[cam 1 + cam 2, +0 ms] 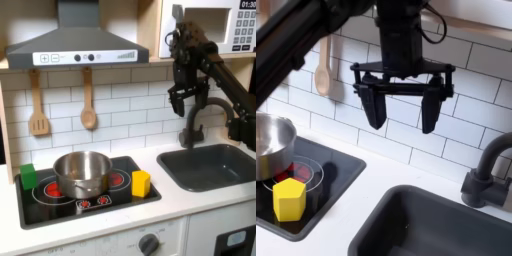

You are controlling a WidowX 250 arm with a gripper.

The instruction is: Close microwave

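While the microwave (pixel 218 28) sits up top at the first exterior view's right, the gripper (pixel 402 108) hangs below it over the sink (pixel 436 225), claw spread wide, holding nothing.

A toy play kitchen: a black hob (pixel 85 195) carrying a steel pot (pixel 82 172), a grey range hood (pixel 75 45) above it, wooden utensils (pixel 88 100) on white tile behind, and probably a plastic sink (pixel 215 165) beside it.
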